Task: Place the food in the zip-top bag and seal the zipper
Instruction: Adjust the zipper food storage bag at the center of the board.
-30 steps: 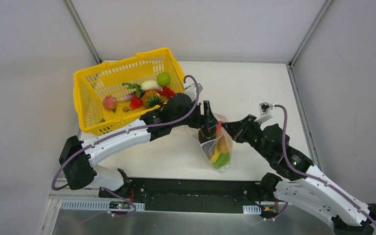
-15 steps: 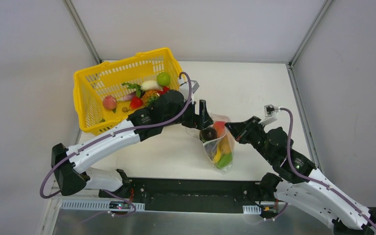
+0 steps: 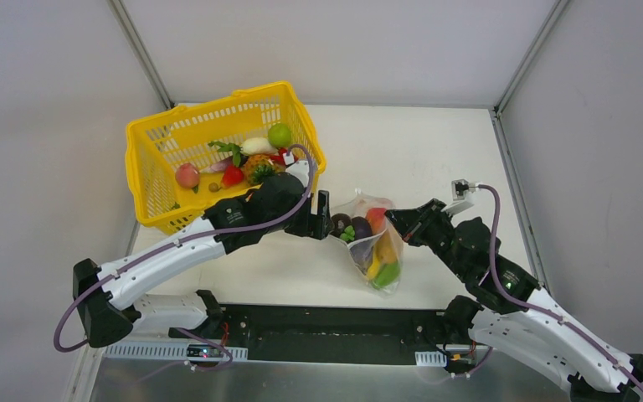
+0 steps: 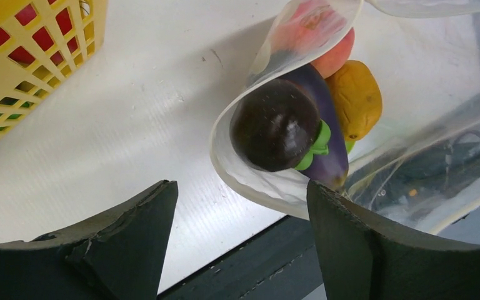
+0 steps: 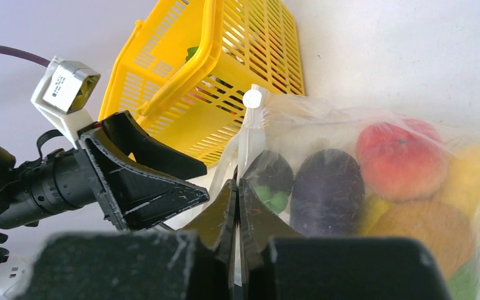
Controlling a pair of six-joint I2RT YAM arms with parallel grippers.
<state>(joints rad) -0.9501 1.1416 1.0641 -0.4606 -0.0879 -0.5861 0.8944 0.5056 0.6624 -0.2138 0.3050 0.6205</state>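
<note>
**Left tool point(image 3: 322, 219) spread beside the zip-top bag point(image 3: 358, 203), right tool point(image 3: 395, 219) pinching its edge**

Left of the left tool, the yellow basket point(image 3: 145, 159) holds loose food point(image 3: 233, 174), part of it hidden behind the arm. That tool's fingers stand wide apart with nothing between them, just left of the bag's mouth on the bench point(image 3: 435, 142). Inside the bag sit a dark round piece point(image 4: 275, 125), a peach-coloured piece point(image 5: 400, 153) and yellow pieces point(image 4: 353, 97); deeper ones blur behind plastic. At the bag's right, the right tool is pressed together on the zipper point(image 5: 245, 144) strip.
</note>
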